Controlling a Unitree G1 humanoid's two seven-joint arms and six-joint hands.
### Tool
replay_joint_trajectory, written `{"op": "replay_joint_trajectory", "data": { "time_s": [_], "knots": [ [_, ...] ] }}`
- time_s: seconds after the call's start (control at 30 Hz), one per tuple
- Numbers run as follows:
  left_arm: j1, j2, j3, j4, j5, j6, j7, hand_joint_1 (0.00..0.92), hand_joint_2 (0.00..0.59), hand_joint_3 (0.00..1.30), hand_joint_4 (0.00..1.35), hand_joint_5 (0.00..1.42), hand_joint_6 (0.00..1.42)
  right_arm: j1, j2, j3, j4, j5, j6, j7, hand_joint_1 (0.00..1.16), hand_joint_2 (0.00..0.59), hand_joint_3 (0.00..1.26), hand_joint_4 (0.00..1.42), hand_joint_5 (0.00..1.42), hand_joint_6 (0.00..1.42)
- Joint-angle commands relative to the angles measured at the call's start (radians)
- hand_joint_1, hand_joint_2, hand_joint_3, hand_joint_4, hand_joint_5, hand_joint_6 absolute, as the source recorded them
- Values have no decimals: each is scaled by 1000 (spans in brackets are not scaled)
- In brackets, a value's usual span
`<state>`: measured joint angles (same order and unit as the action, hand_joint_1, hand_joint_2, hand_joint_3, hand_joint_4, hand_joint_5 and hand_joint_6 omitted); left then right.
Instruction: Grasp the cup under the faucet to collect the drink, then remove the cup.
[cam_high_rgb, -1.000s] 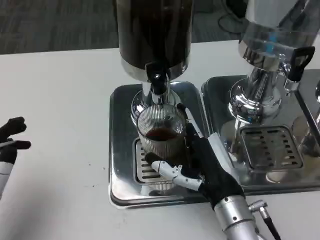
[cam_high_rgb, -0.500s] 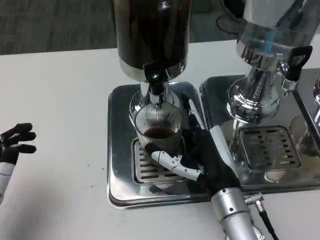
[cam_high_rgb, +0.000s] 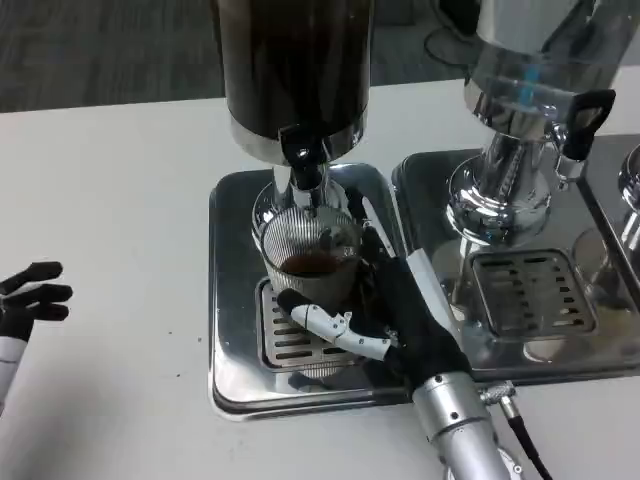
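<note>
The ribbed clear glass cup (cam_high_rgb: 306, 262) stands upright on the slotted drip grate (cam_high_rgb: 290, 335), directly beneath the black faucet (cam_high_rgb: 302, 158) of the dark drink dispenser (cam_high_rgb: 290, 70). A shallow pool of dark brown drink sits in its bottom.

Ribbed clear glass cup (cam_high_rgb: 308, 250), glossy steel tray (cam_high_rgb: 232, 300)
</note>
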<state>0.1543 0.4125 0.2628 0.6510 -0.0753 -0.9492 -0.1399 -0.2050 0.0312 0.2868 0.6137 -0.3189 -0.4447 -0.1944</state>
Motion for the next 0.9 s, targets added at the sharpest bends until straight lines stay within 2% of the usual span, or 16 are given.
{"op": "replay_joint_trajectory", "data": {
  "time_s": [0.03, 0.27, 0.6, 0.9],
  "knots": [
    [17, -11, 4, 4, -3, 5, -6, 0, 185, 391, 426, 458, 271, 9, 8, 15, 25, -11, 11, 14, 783, 154, 0, 97, 220, 424],
    [28, -13, 7, -6, 2, 6, 0, 0, 184, 403, 440, 458, 267, 18, 17, 13, 19, -38, 31, -46, 833, 152, 2, 215, 330, 558],
    [40, -14, 9, -18, 2, 9, 2, 0, 184, 405, 441, 458, 263, 34, 24, 18, 5, -68, 40, -109, 910, 159, 265, 440, 593, 926],
    [40, -14, 5, -22, 2, 14, -2, 0, 184, 405, 441, 458, 252, 45, 24, 19, -7, -88, 18, -156, 926, 170, 396, 542, 710, 1090]
  ]
}}
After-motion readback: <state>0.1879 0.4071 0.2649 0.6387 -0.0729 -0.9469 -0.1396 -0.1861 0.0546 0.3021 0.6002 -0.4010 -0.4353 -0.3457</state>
